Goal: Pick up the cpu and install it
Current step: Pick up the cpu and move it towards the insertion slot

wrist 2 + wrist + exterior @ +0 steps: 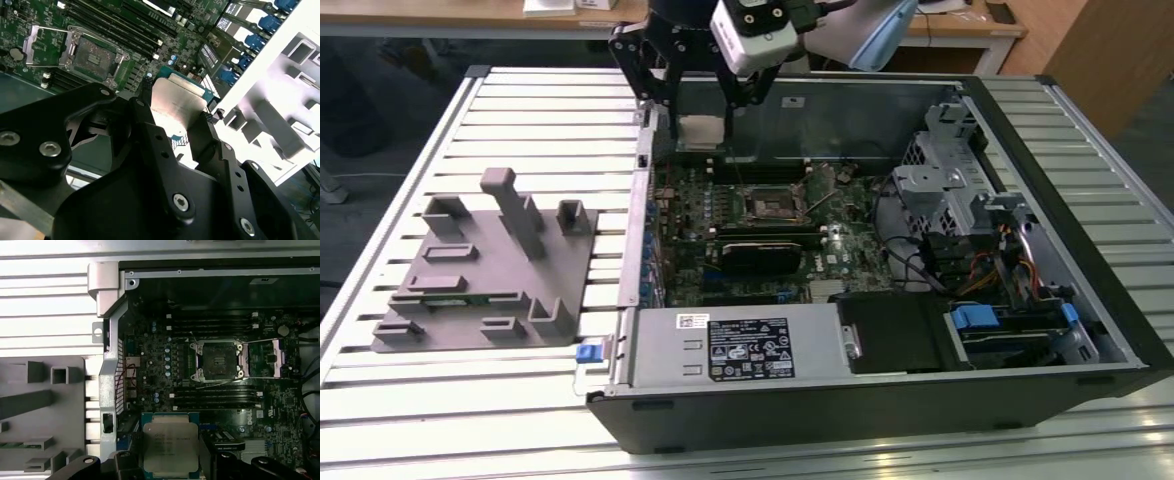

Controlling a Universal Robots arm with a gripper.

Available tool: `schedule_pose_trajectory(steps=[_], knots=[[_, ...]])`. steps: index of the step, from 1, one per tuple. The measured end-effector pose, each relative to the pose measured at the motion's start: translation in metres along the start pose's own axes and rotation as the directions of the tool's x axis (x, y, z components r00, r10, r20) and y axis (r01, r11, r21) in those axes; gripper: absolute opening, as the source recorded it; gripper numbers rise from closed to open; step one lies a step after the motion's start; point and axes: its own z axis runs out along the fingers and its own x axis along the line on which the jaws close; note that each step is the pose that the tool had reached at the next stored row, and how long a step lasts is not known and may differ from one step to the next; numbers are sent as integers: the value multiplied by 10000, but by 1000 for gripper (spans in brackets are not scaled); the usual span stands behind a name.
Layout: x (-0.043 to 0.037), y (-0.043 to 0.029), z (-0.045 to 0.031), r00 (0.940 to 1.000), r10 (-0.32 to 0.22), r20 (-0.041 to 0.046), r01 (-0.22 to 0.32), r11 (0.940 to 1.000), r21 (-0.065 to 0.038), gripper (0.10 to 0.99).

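The tool (176,110), pointing down into the open computer case (894,395), is clamped on two edges of the cpu (170,447), holding it above the motherboard (280,405), apart from the open socket (218,359).

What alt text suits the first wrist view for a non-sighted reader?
The black gripper holds the square silvery-topped cpu over the green motherboard in an open computer case; the dark square socket, its metal frame swung open, lies apart from it. A grey plastic fixture sits outside the case.
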Motion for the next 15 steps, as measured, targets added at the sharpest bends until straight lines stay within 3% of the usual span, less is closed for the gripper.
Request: schedule_pose_trajectory(steps=[10,15], knots=[[-61,166,28,10000,-1,0,1,10000,-5,533],[-175,219,44,10000,1,-1,-1,10000,-9,533]])
